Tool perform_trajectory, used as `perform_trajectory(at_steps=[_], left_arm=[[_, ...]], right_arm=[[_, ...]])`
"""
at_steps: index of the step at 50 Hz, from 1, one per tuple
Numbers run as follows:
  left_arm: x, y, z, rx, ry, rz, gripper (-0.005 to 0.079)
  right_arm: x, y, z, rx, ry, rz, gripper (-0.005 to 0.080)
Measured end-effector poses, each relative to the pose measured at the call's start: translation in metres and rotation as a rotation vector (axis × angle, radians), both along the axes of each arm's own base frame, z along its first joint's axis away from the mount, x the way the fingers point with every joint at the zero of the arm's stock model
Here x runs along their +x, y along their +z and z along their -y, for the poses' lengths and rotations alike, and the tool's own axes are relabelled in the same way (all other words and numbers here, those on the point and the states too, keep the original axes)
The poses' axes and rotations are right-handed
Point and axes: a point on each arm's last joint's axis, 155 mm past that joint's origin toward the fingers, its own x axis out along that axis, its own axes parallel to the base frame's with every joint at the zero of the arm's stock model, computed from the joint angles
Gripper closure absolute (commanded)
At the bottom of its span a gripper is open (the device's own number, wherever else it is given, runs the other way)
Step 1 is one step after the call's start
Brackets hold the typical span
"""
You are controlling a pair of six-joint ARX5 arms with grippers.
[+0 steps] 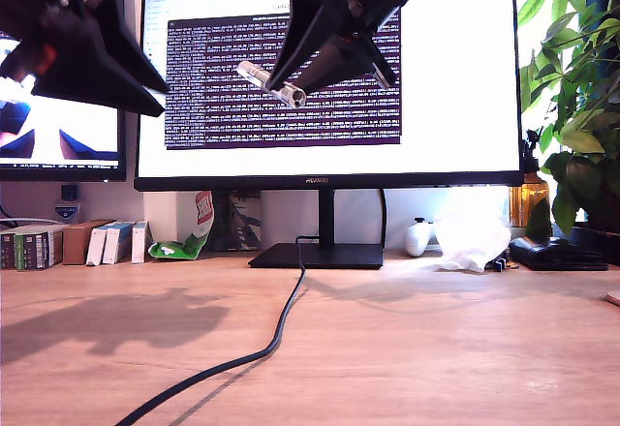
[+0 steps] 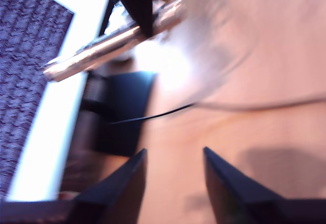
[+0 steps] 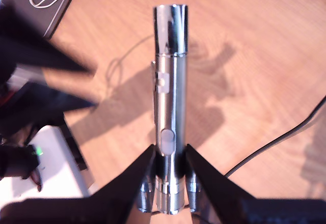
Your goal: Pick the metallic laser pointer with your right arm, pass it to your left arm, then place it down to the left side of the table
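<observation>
Looking from the exterior view, the metallic laser pointer is seen pinched by my second gripper, high above the table. In the first wrist view, my first gripper is spread, with the pointer ahead of its jaws. In the second wrist view, the pointer is squeezed between the fingers.
</observation>
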Motion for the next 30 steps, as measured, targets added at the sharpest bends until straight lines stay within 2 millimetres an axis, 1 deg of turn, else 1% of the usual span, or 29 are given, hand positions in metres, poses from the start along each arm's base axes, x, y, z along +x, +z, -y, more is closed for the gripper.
perform_trajectory(at_steps=[1, 6, 12, 22, 30], left_arm=[[0.001, 0.003, 0.001, 0.036, -0.031, 0.057, 0.0340], [0.009, 0.021, 0.007, 0.075, -0.072, 0.211, 0.0337], [0.011, 0.035, 0.015, 0.114, -0.123, 0.338, 0.0337], [0.000, 0.039, 0.034, 0.199, -0.238, 0.471, 0.0338], [-0.006, 0.042, 0.044, 0.234, -0.294, 0.537, 0.0338]], right_arm=[[0.000, 0.000, 0.000, -0.001, -0.003, -0.004, 0.0765], [0.000, 0.001, -0.002, 0.003, -0.003, -0.002, 0.0765], [-0.001, 0.001, -0.003, 0.004, -0.003, -0.003, 0.0765], [-0.003, 0.001, -0.006, 0.004, 0.004, -0.004, 0.0765], [-0.010, 0.003, -0.015, 0.020, 0.014, -0.017, 0.0765]])
